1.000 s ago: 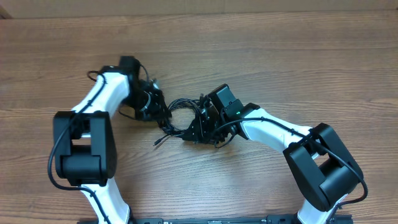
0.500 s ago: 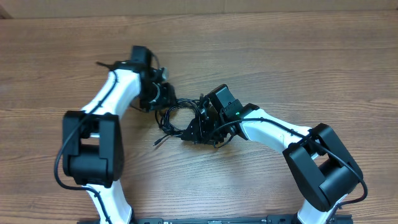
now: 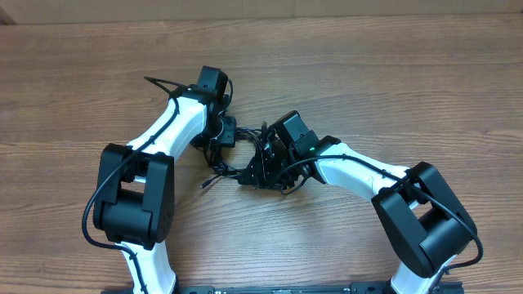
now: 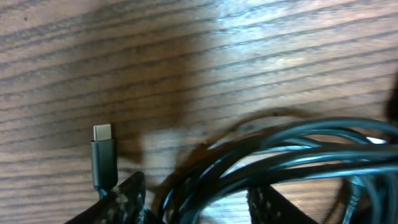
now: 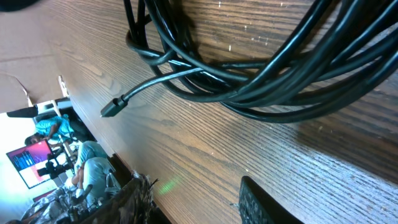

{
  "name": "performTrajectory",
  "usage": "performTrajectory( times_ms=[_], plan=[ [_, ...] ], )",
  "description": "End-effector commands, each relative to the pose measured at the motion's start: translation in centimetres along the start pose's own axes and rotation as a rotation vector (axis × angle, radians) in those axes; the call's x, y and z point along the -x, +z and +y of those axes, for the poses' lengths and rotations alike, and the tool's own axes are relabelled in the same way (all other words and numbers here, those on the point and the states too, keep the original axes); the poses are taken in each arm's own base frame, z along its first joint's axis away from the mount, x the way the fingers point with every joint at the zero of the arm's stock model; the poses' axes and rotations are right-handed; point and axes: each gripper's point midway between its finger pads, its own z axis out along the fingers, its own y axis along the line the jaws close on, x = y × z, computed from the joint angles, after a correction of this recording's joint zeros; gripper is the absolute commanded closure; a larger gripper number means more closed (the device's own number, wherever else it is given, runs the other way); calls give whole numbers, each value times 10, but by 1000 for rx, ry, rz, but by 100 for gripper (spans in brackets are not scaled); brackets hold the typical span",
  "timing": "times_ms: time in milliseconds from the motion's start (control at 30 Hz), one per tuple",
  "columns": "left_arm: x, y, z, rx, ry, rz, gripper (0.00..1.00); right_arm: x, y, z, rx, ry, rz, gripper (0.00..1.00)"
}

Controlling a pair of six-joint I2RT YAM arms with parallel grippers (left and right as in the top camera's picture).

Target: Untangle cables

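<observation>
Carbon-patterned fingertips of the left end effector stand apart with strands of the cables running between them; whether they press on the bundle cannot be told. The right end effector is parted as well, with bare wood showing between its tips and the looped cords lying just beyond them.

Against the overhead picture a second earlier, the left arm has swung up and to the right, from the bundle's left side to its upper edge. It now covers part of the loop that lay exposed half a second ago. The right arm has kept its place at the bundle's right side. The tangle sits at mid-counter between the two end effectors, one loose end trailing toward the arms' bases.

Only the left wrist camera shows a silver-tipped plug lying flat on the wood beside the bundle. The right wrist camera shows a dark plug on a single strand leading out of the loops.

The counter is brown wood grain. Past its edge, the right wrist view catches blurred seated people and a lit screen.
</observation>
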Motion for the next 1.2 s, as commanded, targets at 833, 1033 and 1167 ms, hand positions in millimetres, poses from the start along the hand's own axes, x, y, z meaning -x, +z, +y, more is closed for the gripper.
performTrajectory(
  times_ms=[833,1033,1167],
  plan=[
    [-1,-63,-35,-229,-323,154,96,27,-48,34,343,289,93,82],
    [-3,-71,-60,-376,-253,184,96,38,-48,35,335,285,38,84],
    [-7,-79,-76,-487,-153,195,96,48,-47,29,308,286,-15,85]
  ],
)
